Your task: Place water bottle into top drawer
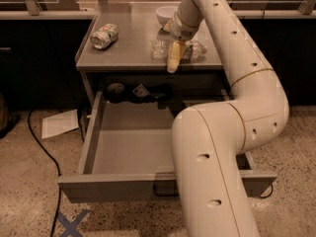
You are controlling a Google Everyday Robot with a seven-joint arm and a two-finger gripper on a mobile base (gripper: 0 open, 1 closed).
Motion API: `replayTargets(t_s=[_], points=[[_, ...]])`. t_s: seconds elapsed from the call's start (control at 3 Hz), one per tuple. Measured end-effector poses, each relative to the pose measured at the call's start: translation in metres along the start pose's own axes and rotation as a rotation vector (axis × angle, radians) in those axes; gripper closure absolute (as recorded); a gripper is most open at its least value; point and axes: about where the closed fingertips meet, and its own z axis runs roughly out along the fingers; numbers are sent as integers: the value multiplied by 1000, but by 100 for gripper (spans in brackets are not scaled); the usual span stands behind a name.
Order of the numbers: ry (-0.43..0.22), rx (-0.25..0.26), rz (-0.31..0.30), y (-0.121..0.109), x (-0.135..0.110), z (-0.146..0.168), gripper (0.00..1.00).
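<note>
the arm [232,132] reached over the open top drawer [128,152] to the counter [128,53]. the gripper [173,58] hung near the front edge, right of centre, across the middle of the water bottle [159,49] lying sideways; it was open.

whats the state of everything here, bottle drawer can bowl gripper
water bottle: lying on its side on the countertop, not in the drawer
top drawer: pulled open
can: lying on its side
bowl: upright
gripper: pointing down at the water bottle
</note>
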Motion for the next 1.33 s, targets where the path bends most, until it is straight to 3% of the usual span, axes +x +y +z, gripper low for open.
replayTargets(t_s=[0.33,1.0,1.33], points=[[53,22,108,-5,15,0,0],[30,3,129,-1,16,13,0],[30,3,129,-1,16,13,19]])
